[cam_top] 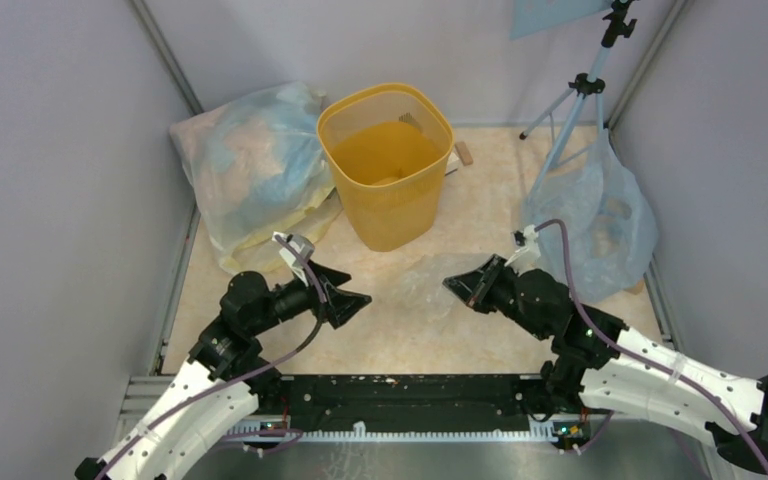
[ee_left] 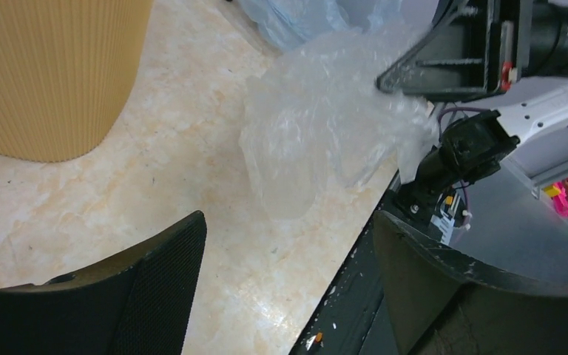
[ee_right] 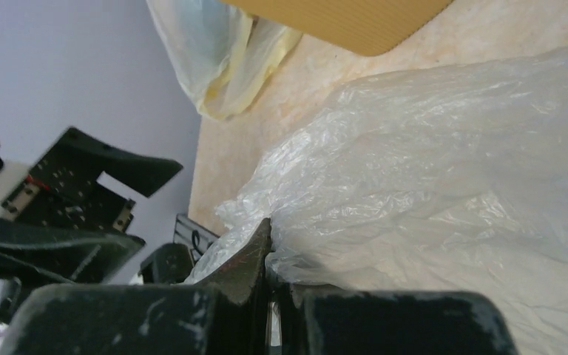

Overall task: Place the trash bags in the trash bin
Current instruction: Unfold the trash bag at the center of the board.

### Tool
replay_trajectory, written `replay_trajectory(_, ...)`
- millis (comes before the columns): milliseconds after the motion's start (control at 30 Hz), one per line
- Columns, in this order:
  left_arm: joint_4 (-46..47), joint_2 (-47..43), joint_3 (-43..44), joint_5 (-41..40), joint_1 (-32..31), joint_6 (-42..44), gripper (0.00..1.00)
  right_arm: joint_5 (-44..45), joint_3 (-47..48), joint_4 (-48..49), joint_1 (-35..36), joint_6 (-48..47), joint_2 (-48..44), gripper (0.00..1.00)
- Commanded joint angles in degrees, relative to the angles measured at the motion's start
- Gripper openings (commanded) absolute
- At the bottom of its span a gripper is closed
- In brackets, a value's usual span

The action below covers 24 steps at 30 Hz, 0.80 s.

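Top view: bin [cam_top: 392, 215] stands upright toward the far edge of the table [cam_top: 400, 345]; bag [cam_top: 422, 285] hangs outside it, mid-table toward the near edge, between left gripper [cam_top: 358, 298] and right gripper [cam_top: 457, 284]; judged barely begun, with carry and drop both remaining; bin's contents hard to make out.

Left wrist view: left fingers spread wide, holding nothing; bag ahead, untouched by them; bin cut off by the frame.

Right wrist view: right fingers pressed together, pinching the bag's edge; film runs out of frame; one bag or several, cannot tell.
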Motion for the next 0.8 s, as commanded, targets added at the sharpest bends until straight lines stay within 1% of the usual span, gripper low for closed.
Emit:
replay_trajectory(0,11.0,-1.2,-2.6,2.4,-0.1,1.5,0.87,8.2,8.5,-10.5,0.4,8.8,2.0,0.0)
replay_trajectory(67,14.2,-0.7,-3.4,1.2,0.0,0.8,0.87,8.5,10.9,-13.4,0.4,10.4,3.6,0.0)
replay_trajectory(167,18.6,1.5,-4.8,2.3,-0.1,0.4,0.89,8.3,13.8,-15.9,0.4,12.0,5.8,0.0)
replay_trajectory(433,26.4,8.6,-6.3,4.1,-0.7,2.6,0.94,7.3,16.2,-15.4,0.4,12.1,7.0,0.0)
replay_trajectory(533,28.5,11.2,-6.1,3.0,-1.3,4.1,0.92,7.2,16.4,-15.2,0.4,12.0,7.2,0.0)
replay_trajectory(767,34.7,18.3,-6.0,5.1,-2.9,5.3,0.89,6.3,16.7,-15.1,0.4,12.2,8.1,0.0)
